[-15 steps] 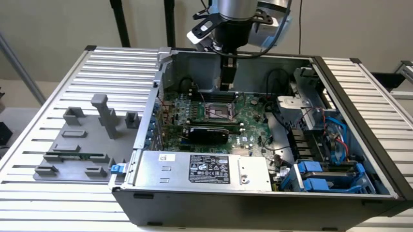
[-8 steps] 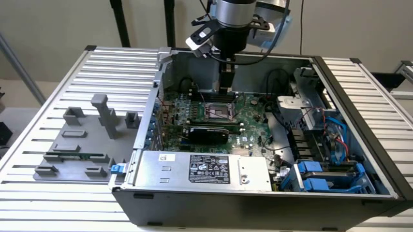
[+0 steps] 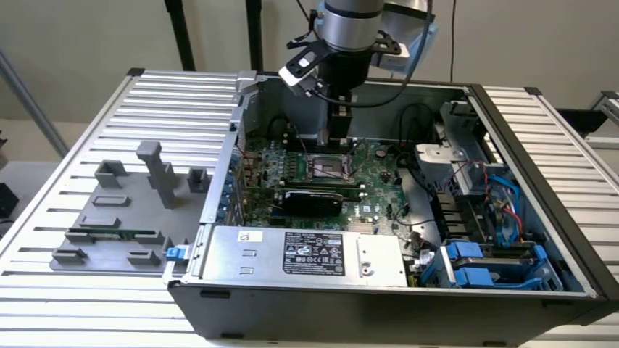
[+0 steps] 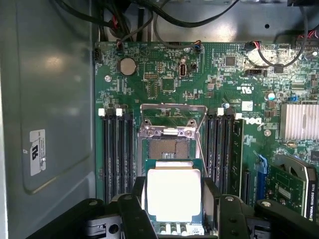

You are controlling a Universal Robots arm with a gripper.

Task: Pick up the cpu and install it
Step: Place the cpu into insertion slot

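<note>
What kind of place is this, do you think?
Probably a robotics lab bench for computer assembly: an open computer case sits on a slatted metal table, grey part holders stand beside it, and a robot arm holds the cpu over the motherboard.

A ribbed grey metal table (image 3: 164,101) stands in even light; behind it, a plain pale wall (image 3: 77,36) and two black poles (image 3: 178,32).

The end effector (image 4: 173,206) clamps the cpu (image 4: 173,191) by two opposite edges, silver top facing the camera. Just beyond it lies the open socket (image 4: 167,149), its metal frame (image 4: 167,131) flipped back, on the green motherboard (image 4: 164,74) between black memory slots (image 4: 117,144). A coin battery (image 4: 128,65) sits near the grey case wall (image 4: 55,99).
</note>
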